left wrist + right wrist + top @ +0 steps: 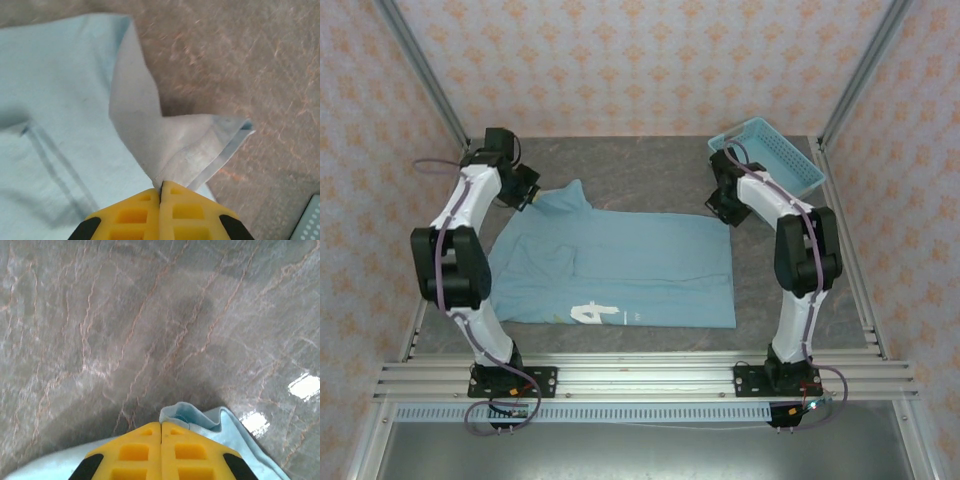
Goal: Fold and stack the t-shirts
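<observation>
One soft teal shirt (pixel 640 265) lies flat, its long axis running leftward from near the basket (pixel 775 155); we see both jaws clenched on its far edge, over marbled tabletop (pixel 640 165).

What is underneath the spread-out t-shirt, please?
The t-shirt lies spread on the grey marbled table, which shows around its edges. Anything beneath the cloth itself is covered and cannot be seen.

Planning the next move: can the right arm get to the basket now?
Probably, but not freely: the basket sits just beyond the right arm, yet its jaws are shut on a corner of the shirt, so cloth would drag along.
</observation>
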You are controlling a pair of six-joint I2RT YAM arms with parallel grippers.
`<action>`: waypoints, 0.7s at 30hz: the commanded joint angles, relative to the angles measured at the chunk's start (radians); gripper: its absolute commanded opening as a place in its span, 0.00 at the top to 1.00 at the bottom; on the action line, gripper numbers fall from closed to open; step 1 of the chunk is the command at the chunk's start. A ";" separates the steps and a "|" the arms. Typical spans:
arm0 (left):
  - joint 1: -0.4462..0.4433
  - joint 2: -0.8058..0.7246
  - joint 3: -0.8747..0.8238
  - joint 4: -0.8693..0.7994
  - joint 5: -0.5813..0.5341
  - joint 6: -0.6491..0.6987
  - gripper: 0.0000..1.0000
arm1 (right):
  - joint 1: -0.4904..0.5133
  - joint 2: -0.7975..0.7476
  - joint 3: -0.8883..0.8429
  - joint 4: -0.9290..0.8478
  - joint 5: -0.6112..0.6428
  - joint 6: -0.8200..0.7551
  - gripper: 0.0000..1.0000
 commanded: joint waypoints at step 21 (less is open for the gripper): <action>0.121 -0.551 -0.522 -0.196 -0.270 0.031 1.00 | 0.013 -0.282 -0.397 0.019 -0.093 -0.045 1.00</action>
